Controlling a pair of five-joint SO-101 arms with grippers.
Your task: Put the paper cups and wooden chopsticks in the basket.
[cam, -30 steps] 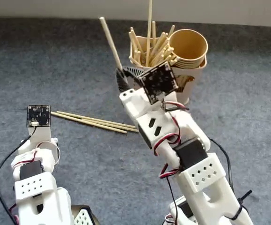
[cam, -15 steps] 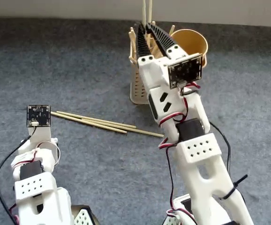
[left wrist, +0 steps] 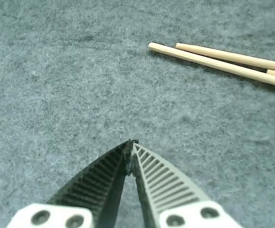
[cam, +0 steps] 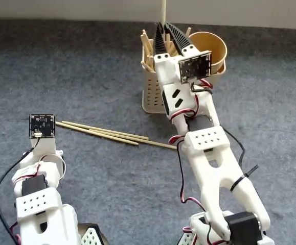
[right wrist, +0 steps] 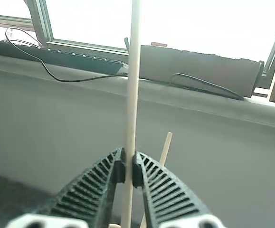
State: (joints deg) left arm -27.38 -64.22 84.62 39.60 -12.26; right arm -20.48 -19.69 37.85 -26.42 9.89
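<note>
Wooden stick first: the held chopstick [right wrist: 133,71] is pinched between the ribbed black fingers [right wrist: 163,190] of the right gripper [right wrist: 128,168]. It stands pretty much straight up, with most of its length poking out above the fingertips and a short bit running down between them. The jaws are narrow, squeezed right onto the stick from both sides. In the high view that right gripper [cam: 166,34] sits directly over the cream basket [cam: 152,99], so the basket is right underneath it. The bundle of chopsticks [cam: 148,48] standing in there fans out just beside the fingers on one side. The stack of paper cups [cam: 210,48] is just beside the gripper on the other side, sitting mouth up in the same basket. Can't tell whether the lower end of the held stick is down inside the basket or not. One more stick tip [right wrist: 165,145] shows just beyond the fingers in the right wrist view, tilted a bit. The left gripper [left wrist: 131,145] is well apart from all that, hanging low over the grey carpet [left wrist: 56,71] with its jaws pressed together tip to tip and nothing in them. The loose chopsticks [left wrist: 218,59] lie flat on the carpet ahead of its tips and off to one side, near but not touching it. In the high view there are a few of them [cam: 107,132] lying close together between the two arms.
</note>
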